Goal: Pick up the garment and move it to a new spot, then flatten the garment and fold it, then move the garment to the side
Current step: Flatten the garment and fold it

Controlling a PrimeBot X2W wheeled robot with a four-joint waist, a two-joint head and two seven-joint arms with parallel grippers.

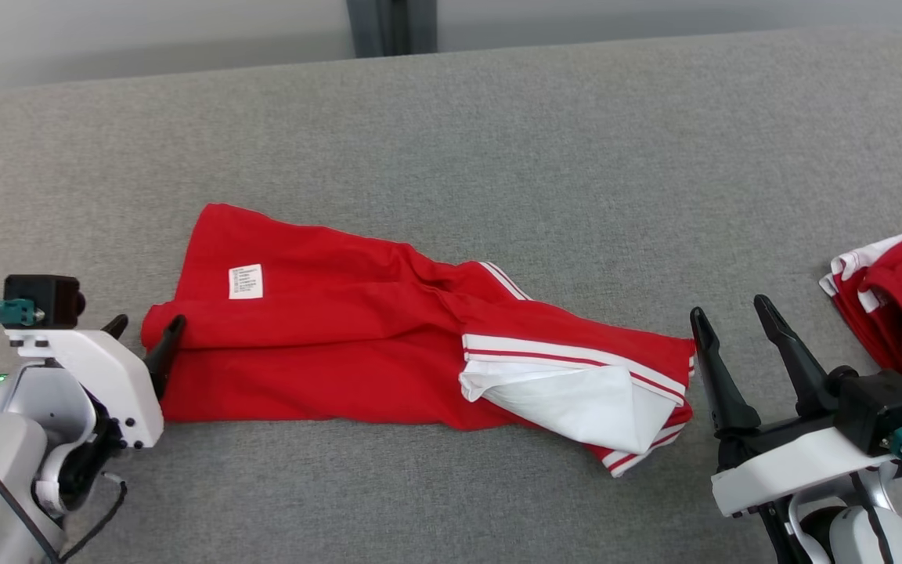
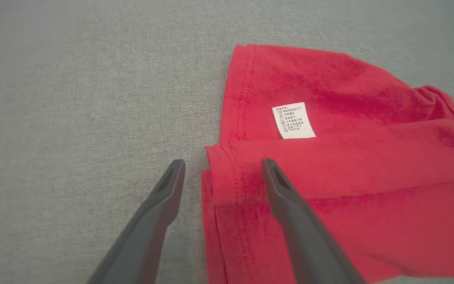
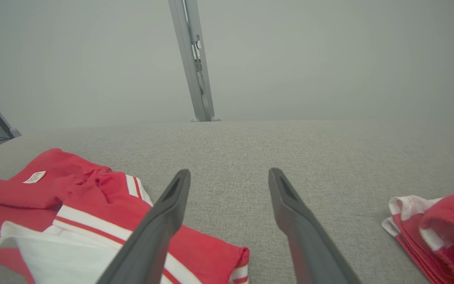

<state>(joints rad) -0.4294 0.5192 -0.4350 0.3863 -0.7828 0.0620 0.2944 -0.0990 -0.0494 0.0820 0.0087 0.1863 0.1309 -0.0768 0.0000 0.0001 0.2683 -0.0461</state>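
The red garment [image 1: 326,368] lies half-folded on the grey fabric surface [image 1: 498,141]. The left gripper [image 2: 223,165], fingers spread, straddles its left hem. Just off its right end, the right gripper [image 1: 731,308] is spread and empty. Farther right lies another red-and-white garment [image 1: 901,305].

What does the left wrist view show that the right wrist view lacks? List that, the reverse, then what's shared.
Left wrist view, not right: the stitched hem, with the open left pincer astride its edge. Right wrist view, not left: the open right pincer, the garment's white-striped end, a second red-and-white garment, and a metal post. Both: the red garment, its white care label, the grey fabric surface.
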